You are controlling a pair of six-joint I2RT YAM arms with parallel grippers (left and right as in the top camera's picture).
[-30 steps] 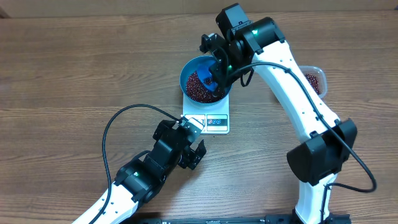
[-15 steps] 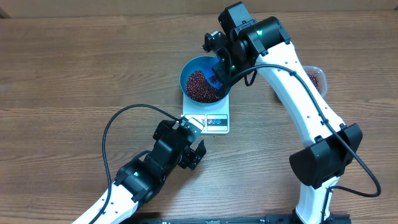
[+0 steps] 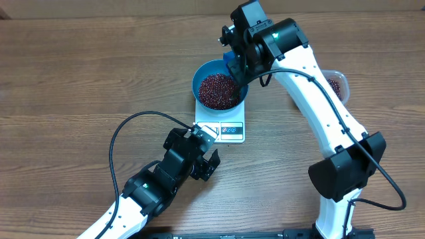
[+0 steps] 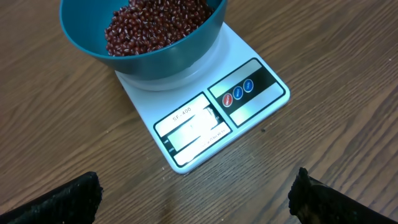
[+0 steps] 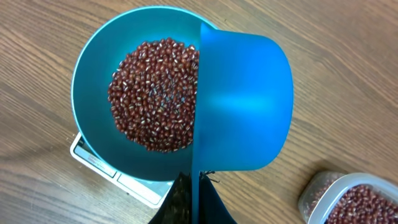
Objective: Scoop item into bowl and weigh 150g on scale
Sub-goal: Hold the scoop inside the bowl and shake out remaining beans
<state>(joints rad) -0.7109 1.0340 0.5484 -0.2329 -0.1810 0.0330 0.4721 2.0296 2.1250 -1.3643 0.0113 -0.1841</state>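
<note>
The teal bowl point(image 3: 199, 78) stands on the white scale point(image 3: 231, 131) and holds a heap of red-brown beans point(image 3: 217, 90). My right gripper point(image 3: 234, 56) hovers over the bowl's far right rim, shut on the handle of a blue scoop point(image 5: 245, 102). In the right wrist view the scoop is turned on edge above the bowl point(image 5: 90, 68), beside the beans point(image 5: 152, 93), with my right gripper point(image 5: 198, 199) clamped on its thin handle. My left gripper point(image 4: 196, 196) is open and empty over bare wood, just short of the scale point(image 4: 249, 93), facing the bowl point(image 4: 155, 59).
A clear plastic tub point(image 3: 335, 85) with more beans sits right of the bowl, partly hidden behind my right arm; its corner shows in the right wrist view point(image 5: 348, 199). A black cable point(image 3: 126, 133) loops over the table by my left arm.
My right gripper has tipped the beans out of the scoop and drawn it back toward the bowl's far right rim. The left arm has not moved.
</note>
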